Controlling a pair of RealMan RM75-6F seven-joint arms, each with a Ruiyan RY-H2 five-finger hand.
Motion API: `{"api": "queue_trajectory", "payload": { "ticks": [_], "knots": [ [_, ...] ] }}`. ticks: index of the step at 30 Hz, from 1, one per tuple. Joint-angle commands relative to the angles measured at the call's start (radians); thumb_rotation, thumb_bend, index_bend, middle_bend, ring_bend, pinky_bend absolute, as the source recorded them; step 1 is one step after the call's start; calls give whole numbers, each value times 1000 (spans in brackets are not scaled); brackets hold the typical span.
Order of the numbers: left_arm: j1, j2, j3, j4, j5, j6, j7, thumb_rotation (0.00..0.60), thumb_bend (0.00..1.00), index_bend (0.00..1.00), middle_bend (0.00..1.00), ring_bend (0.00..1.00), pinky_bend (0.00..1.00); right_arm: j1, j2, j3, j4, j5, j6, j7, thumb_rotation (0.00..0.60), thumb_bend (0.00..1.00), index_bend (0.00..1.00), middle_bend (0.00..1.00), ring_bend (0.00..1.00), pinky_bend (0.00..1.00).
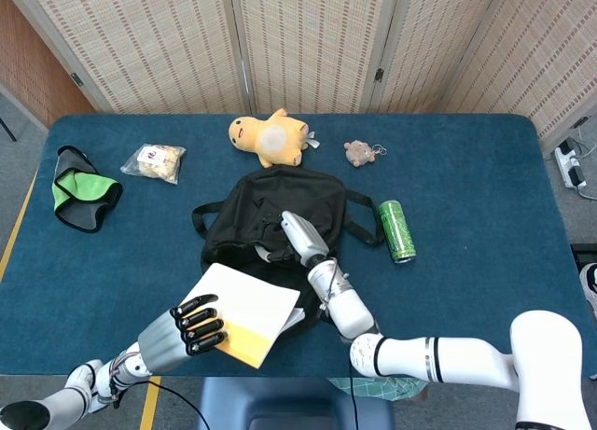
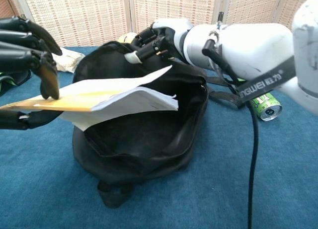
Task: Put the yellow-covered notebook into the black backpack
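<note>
Yellow-covered notebook (image 2: 107,97) — held by left hand (image 1: 189,325) — over backpack (image 2: 149,134).

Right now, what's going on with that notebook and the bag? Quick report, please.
Left hand holds the yellow-covered notebook at the bag's mouth. Right hand lifts the black backpack flap open. Nothing blocking.

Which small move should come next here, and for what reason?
Probably the left hand should tip the notebook down into the backpack: the right hand holds its top flap up, and the notebook's front edge hangs over the open mouth.
</note>
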Motion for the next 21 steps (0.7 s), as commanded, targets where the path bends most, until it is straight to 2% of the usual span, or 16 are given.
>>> {"api": "queue_trajectory", "payload": {
  "ticks": [1,5,9,15,21],
  "knots": [
    [-19,-1,-14,-14,0,-1,18,600,485,772,745,622,473,12,-12,16,0,14,11,13,600,669,804,371,257,279],
    [-39,0,-18,-42,5,-5,27,600,486,776,758,633,494,21,-26,42,15,33,12,45,600,676,804,371,257,279],
    [-51,-19,2,-41,22,-43,46,600,487,778,765,639,521,21,-26,59,21,46,-11,84,600,681,804,381,259,279],
    [-50,-65,18,15,2,-106,32,600,489,787,784,664,562,14,-5,68,1,40,-41,122,600,680,804,382,262,279],
    [-51,-99,3,82,-47,-144,-9,600,490,802,815,691,589,-6,31,57,-37,26,-82,162,600,680,804,382,266,279]
  ]
}}
